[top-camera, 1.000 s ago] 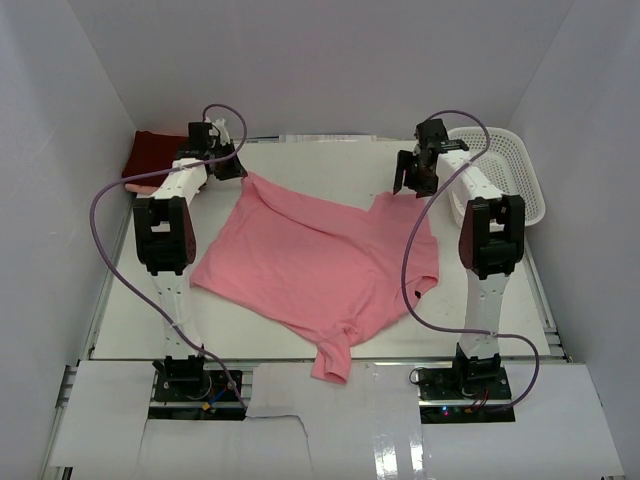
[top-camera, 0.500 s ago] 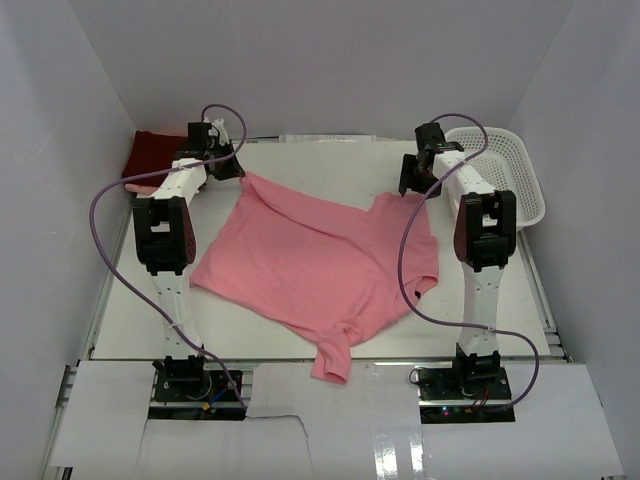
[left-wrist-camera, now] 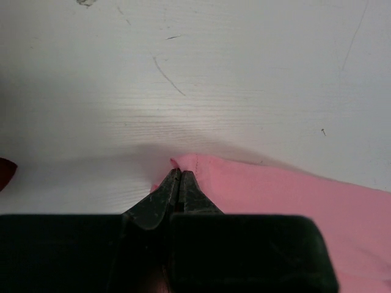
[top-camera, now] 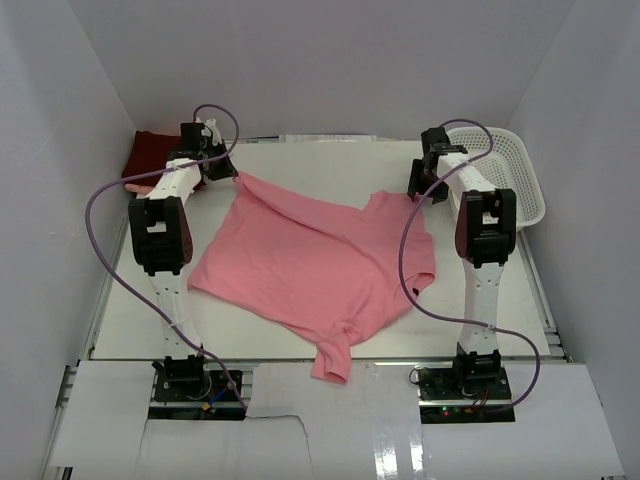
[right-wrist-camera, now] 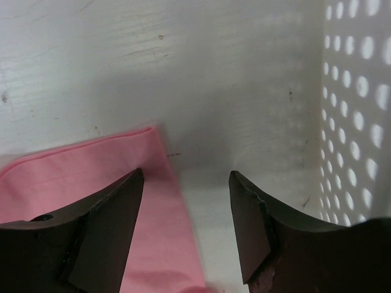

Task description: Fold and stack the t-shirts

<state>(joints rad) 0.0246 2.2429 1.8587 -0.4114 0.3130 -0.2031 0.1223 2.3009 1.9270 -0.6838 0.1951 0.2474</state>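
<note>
Salmon-pink t-shirt (top-camera: 315, 260) is lying spread over the middle of the table (top-camera: 330, 165) in the top view. Its long axis is running slantwise from the far left corner to a sleeve reaching past the near edge, and the maroon t-shirt (top-camera: 150, 152) is sitting folded at the far left, behind the left arm. The left gripper (top-camera: 232, 174) is pinching the pink shirt's far left corner. The right gripper (top-camera: 418, 188) is hovering at the far right corner, just left of the white mesh basket (top-camera: 505, 175), so each arm is working the corner on its own side, with the far edge stretching between them. In the left wrist view, the left gripper (left-wrist-camera: 178, 174) is showing its jaws pressed together on a small peak of pink cloth; the rest of the shirt is trailing off to the right of that picture, and a sliver of maroon is showing at its left border. In the right wrist view, the right gripper (right-wrist-camera: 186, 177) is holding its jaws apart and clamping nothing. The pink corner is lying under and just beside the left-hand finger (right-wrist-camera: 104, 226), reaching only partly into the gap, and the basket wall is rising close by on the right. The corner is sitting off-centre, so this gripper is probably needing to shift toward the cloth, away from the basket, before closing.
</note>
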